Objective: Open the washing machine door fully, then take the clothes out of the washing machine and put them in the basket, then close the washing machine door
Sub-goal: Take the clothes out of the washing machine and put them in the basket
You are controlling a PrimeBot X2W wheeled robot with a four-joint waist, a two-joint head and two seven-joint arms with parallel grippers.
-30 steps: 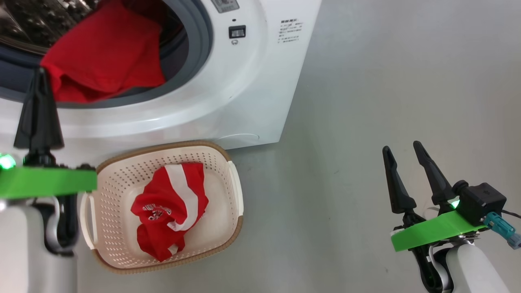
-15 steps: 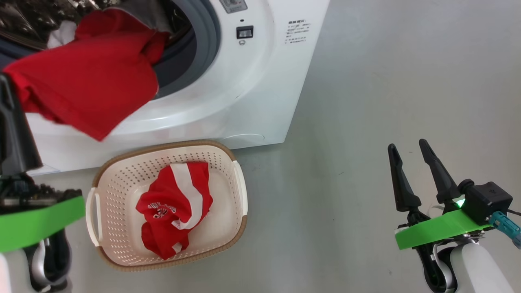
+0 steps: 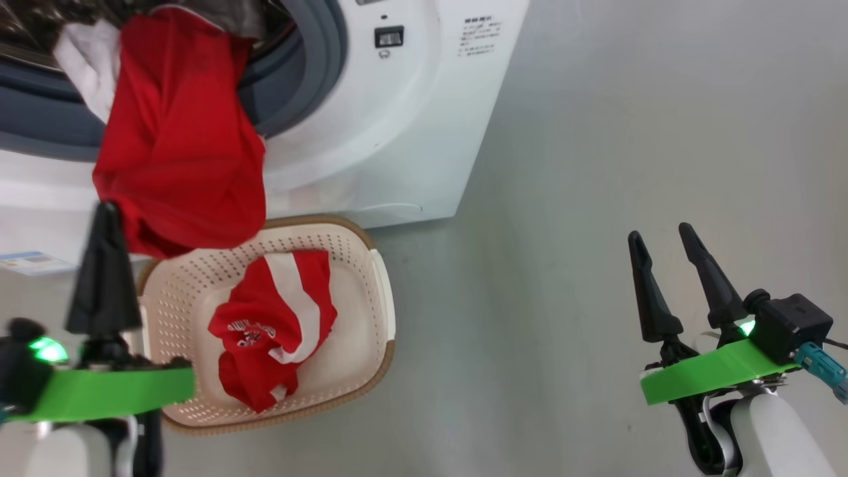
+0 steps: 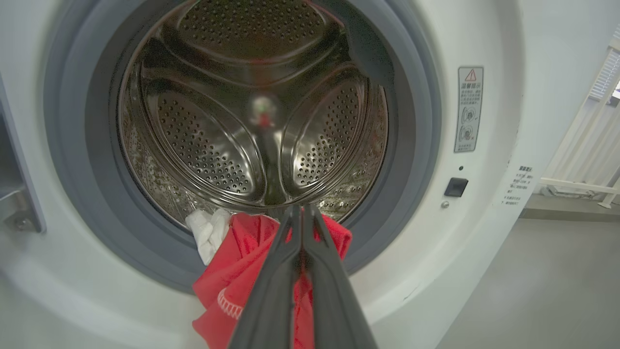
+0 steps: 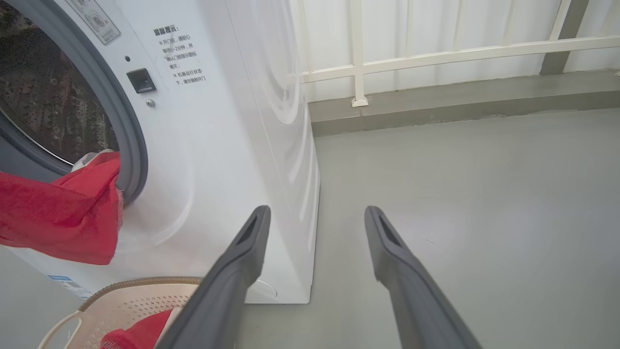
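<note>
In the head view the washing machine (image 3: 397, 132) fills the 11 o'clock corner, its mouth uncovered. A red garment (image 3: 179, 152) spills out of the drum (image 4: 252, 121), over the grey seal (image 4: 411, 145) and down the white front, its lower edge hanging above the basket's 11 o'clock corner. A bit of white cloth (image 3: 86, 59) lies beside it at the lip of the drum. The left pincer (image 3: 106, 209), at 8 o'clock, has its fingers pressed together on the bottom edge of that red garment. In the left wrist view the red fabric bunches around the closed tips. The basket (image 3: 381, 291) stands on the grey floor (image 3: 596, 165) just in front of the machine, at 7 o'clock, with a red-and-white striped garment (image 3: 271, 331) crumpled inside. The right pincer (image 3: 658, 232), at 4 o'clock and well apart from the basket, hangs over bare floor with its fingers spread and nothing between them.
</note>
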